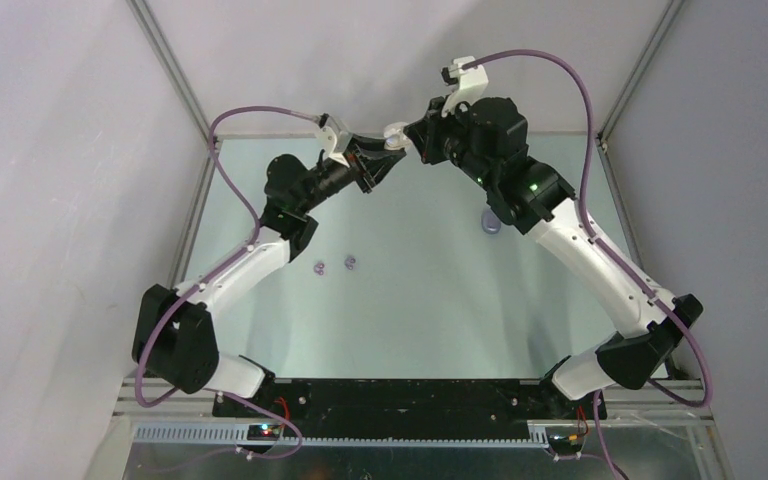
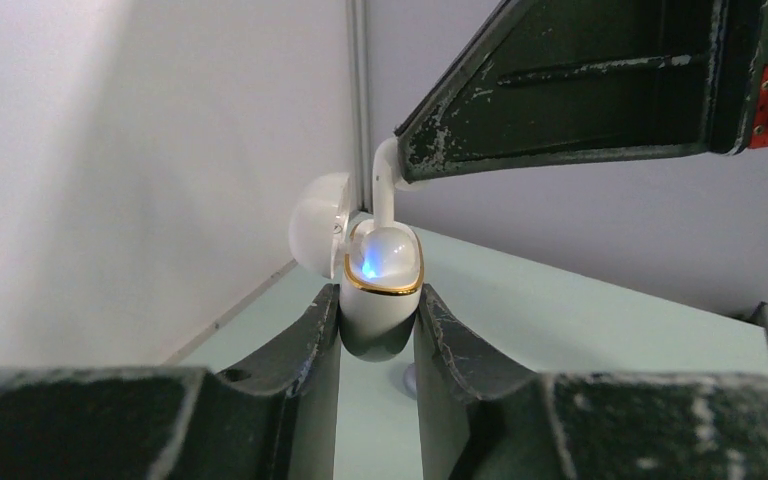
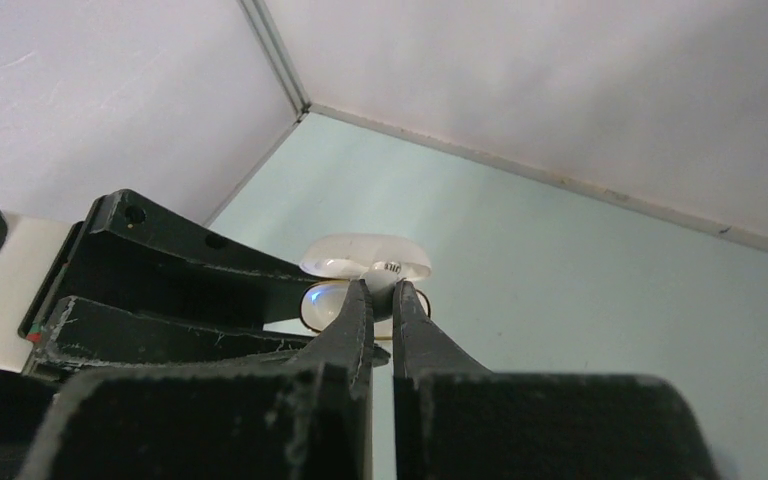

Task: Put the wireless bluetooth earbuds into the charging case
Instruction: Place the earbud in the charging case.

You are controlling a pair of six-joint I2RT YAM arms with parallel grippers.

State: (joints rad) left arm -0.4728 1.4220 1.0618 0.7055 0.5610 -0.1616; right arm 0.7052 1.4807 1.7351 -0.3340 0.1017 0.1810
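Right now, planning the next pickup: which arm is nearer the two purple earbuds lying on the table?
Left. The left arm reaches past just left of the purple earbuds; the right arm stands across the table, well to their right.

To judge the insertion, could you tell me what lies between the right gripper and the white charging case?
A white earbud, its stem pinched in the right gripper, reaching the open charging case in the left gripper; the left wrist view shows it.

White case [image 2: 380,300], lid open, blue light inside, upright in L hand [image 2: 378,295]. White earbud [image 2: 383,190] stem-up at its mouth, pinched by R hand [image 3: 380,295]. Purple earbud [image 1: 318,268] & 2nd purple earbud [image 1: 350,263] lie near each other on bench [image 1: 420,310].
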